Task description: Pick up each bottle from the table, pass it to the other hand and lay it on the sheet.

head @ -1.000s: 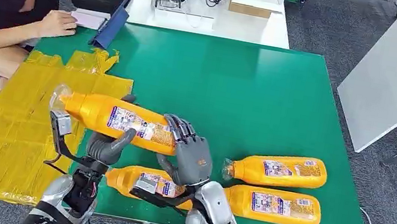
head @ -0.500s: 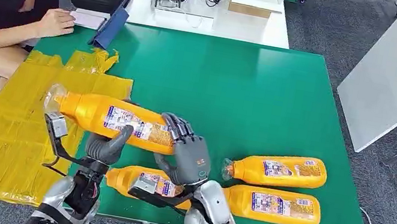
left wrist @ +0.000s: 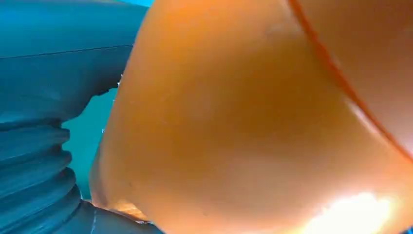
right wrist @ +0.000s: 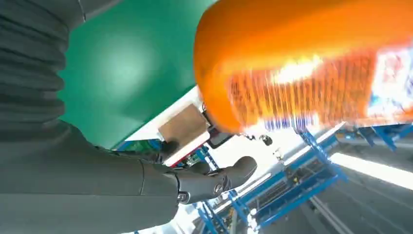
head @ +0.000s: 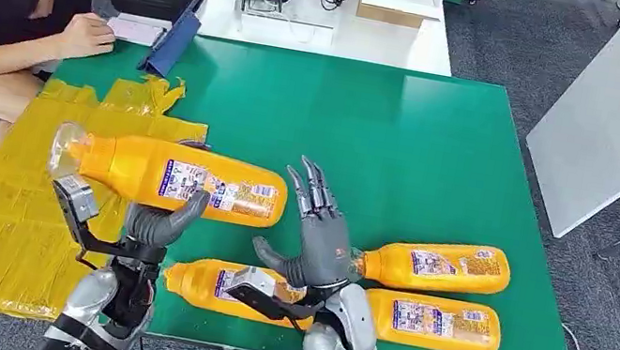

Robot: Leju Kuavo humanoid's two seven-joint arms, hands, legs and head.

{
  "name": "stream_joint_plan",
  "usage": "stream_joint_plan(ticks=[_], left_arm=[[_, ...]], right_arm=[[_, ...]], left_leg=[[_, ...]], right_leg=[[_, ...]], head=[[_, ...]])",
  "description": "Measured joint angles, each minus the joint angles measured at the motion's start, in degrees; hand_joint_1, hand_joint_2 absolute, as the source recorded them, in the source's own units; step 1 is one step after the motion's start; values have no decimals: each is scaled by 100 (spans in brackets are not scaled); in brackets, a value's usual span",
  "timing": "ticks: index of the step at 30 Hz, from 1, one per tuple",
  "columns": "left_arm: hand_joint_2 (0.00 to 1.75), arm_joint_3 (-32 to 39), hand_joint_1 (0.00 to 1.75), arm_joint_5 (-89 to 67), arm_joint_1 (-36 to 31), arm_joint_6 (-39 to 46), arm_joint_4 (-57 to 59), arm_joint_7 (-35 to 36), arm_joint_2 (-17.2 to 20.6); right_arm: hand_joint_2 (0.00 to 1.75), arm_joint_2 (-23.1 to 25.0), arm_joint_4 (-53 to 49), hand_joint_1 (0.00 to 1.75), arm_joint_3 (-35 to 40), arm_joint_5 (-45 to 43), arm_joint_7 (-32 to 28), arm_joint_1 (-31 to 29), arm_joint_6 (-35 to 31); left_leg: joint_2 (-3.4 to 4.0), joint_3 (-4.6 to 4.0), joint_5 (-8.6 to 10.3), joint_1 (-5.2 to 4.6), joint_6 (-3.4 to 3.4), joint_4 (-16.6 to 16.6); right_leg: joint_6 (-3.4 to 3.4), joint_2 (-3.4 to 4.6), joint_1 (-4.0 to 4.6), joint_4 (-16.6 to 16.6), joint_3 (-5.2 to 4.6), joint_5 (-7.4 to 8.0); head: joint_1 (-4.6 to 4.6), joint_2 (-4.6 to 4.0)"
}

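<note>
Handover complete: right robot hand [head: 321, 239] now released, fingers spread, clear of the bottle [head: 182, 176].
Bottle held level by left robot hand [head: 157, 224] alone, shifted toward the yellow sheet [head: 5, 210]; three bottles left on the bench [head: 406, 144].

Left hand [head: 157, 224] raised, wrapped under a bottle [head: 182, 177]; right hand [head: 320, 239] beside it, fingers spread, empty.
</note>
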Motion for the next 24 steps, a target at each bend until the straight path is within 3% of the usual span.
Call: stream_joint_plan(ticks=[6,11,14,19,24], left_arm=[[175,127,175,-2842,-111,1974,-343,-291,264],[175,240,175,-3891,-268,2572,-426,-115,477],[175,240,175,-5536,-396,3071,-409,425,692],[175,162,175,-8295,-721,2854,-186,1685,1208],[175,35,175,-8938,-940,2543,-6,2132,1514]], right_arm=[[175,-369,-1602,0,-408,-312,-68,602,87],[175,-592,-2564,0,-675,-229,-72,970,142],[175,-664,-2984,0,-818,-107,-98,1180,44],[175,-802,-3767,0,-1162,177,-96,1637,-2],[175,-894,-4181,0,-1364,201,-79,1881,-9]], left_leg=[[-3,-3,0,1,0,0],[-1,-4,-2,0,-2,0],[-3,-3,-2,1,-2,0],[-1,-4,-2,1,-2,0],[-1,-4,-2,1,-2,0]], right_leg=[[0,-4,0,0,-1,-1],[0,-1,0,0,-5,0],[0,-4,0,-1,-6,0],[0,-2,0,0,-5,0],[-1,1,0,0,-11,-1]], head=[[0,0],[0,0],[0,0],[0,0],[0,0]])
